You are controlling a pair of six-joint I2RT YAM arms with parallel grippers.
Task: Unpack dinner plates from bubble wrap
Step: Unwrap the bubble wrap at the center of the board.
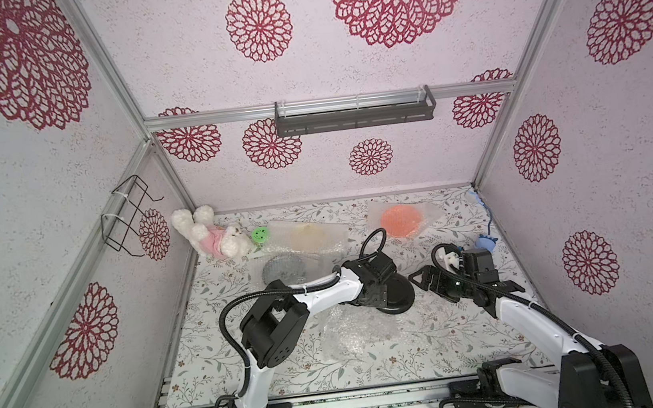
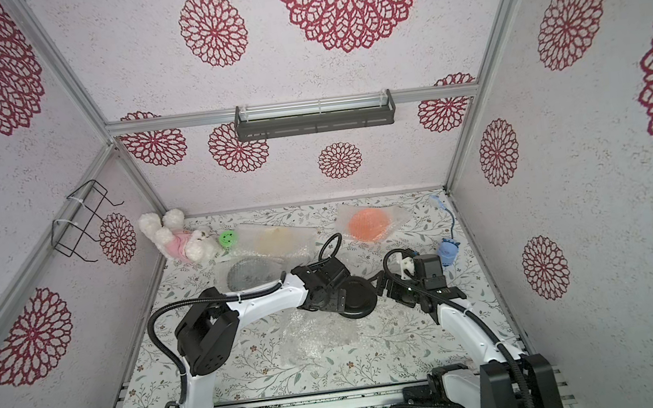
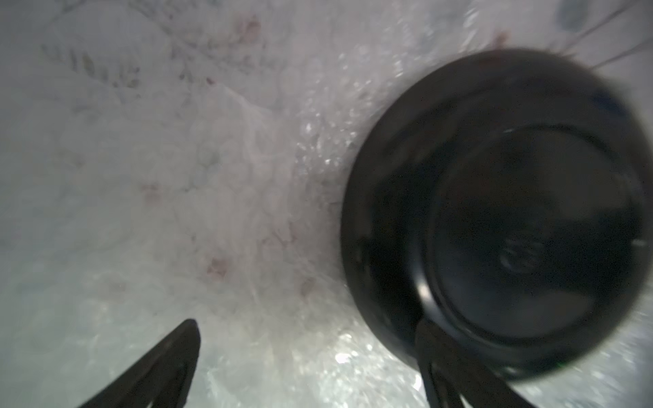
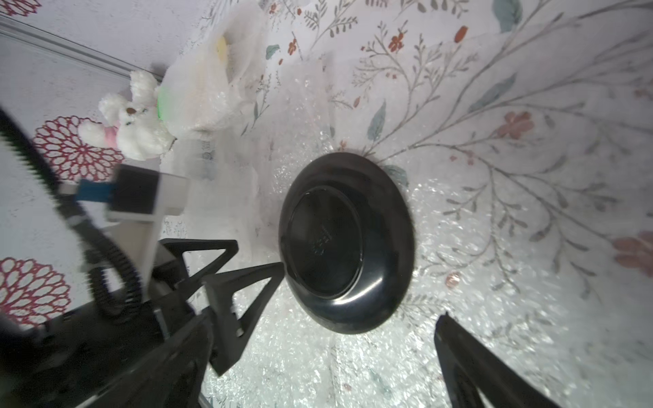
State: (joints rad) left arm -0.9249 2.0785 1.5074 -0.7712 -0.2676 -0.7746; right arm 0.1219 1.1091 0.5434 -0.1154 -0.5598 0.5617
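Black plate (image 1: 399, 298) lies upside down and unwrapped at mid desk (image 1: 437, 345), resting partly on a loose bubble wrap sheet (image 1: 352, 334) that spreads to its near-left. L gripper (image 3: 305, 323) hangs wide open over the plate's left rim w/ nothing held, and R gripper (image 4: 359, 292) is also wide open & empty, just right of the plate. Orange plate (image 1: 401, 220) at far right, cream plate (image 1: 309, 235) at far centre-left and patterned plate (image 1: 284, 269) just nearer than it are each inside wrap.
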